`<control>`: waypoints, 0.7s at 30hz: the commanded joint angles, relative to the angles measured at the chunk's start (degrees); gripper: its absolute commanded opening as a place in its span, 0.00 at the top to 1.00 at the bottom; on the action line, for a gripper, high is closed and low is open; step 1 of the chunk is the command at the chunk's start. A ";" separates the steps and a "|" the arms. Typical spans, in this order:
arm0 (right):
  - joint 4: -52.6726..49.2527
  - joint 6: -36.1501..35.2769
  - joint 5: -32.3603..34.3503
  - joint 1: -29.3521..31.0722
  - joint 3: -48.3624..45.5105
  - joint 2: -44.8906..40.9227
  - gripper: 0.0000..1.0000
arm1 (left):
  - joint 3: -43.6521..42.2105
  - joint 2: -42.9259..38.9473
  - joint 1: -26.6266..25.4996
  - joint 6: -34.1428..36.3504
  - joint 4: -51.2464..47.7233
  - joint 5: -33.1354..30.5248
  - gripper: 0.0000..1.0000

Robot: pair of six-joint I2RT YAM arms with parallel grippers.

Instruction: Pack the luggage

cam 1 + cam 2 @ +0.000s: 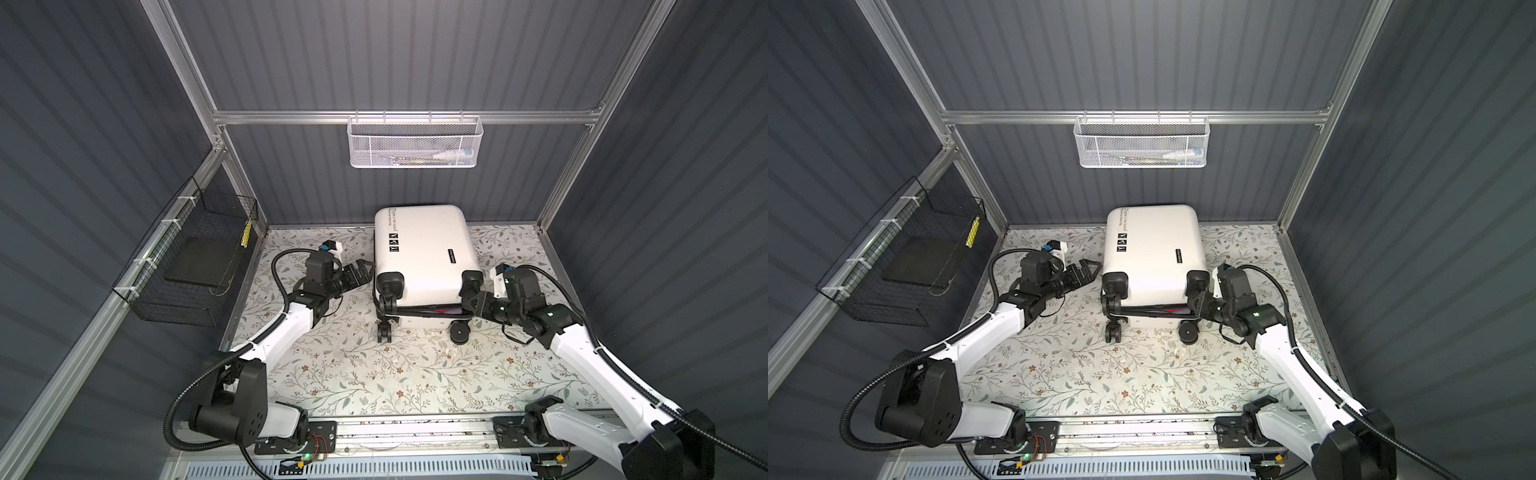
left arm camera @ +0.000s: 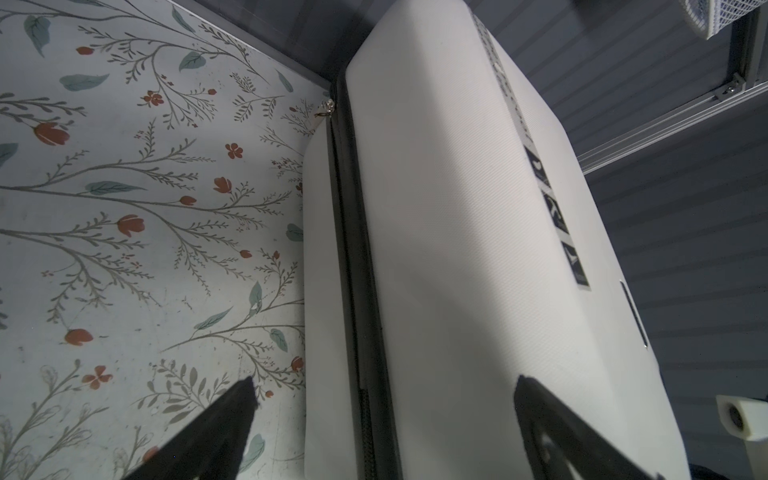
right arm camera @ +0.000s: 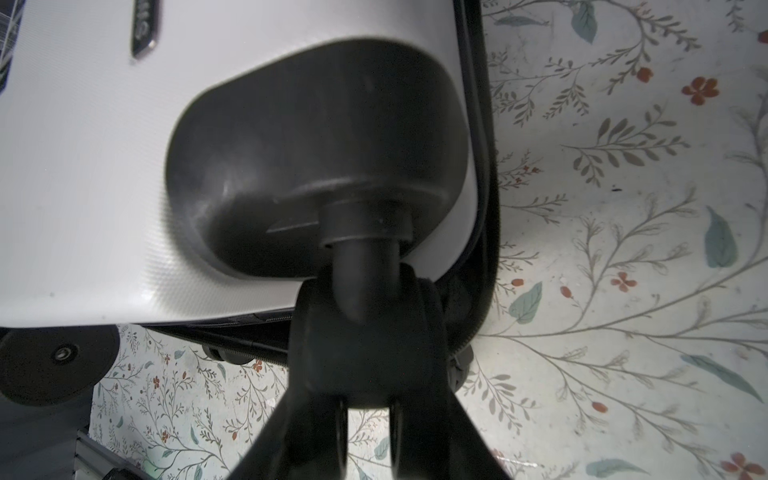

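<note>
Floral table (image 1: 374, 374) is nearest to us. Further in, we see the right gripper (image 1: 471, 302) clamped on a black wheel (image 3: 365, 357) of the luggage (image 1: 424, 249), probably to steady the lid, which gapes a little at this end. Our left gripper (image 1: 360, 272) stands with jaws wide apart just beside the zipper band (image 2: 349, 249), perhaps ready for zipping. The luggage lies flat at the middle back, near the wall.

Your two top views look steeply down from high above the front edge, both sharing the whole flowered table (image 1: 374, 374). Your left wrist camera looks closely along the suitcase (image 2: 436, 249); your right wrist camera crowds its wheel (image 3: 365, 332).
</note>
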 commanded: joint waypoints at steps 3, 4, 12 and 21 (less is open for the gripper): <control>-9.42 -0.61 0.48 1.30 5.08 -5.01 1.00 | 1.27 2.06 -0.59 -0.86 1.70 1.21 0.00; -10.40 -0.73 0.68 1.87 5.54 -5.66 1.00 | 1.48 2.32 -0.59 -0.82 1.81 1.20 0.00; -13.55 0.93 0.96 3.45 3.96 -9.26 1.00 | 3.18 4.43 -1.03 -0.60 2.16 1.32 0.00; -9.79 5.47 0.27 3.48 -7.37 -11.57 1.00 | 5.00 4.57 -1.12 2.35 -1.03 -0.28 0.00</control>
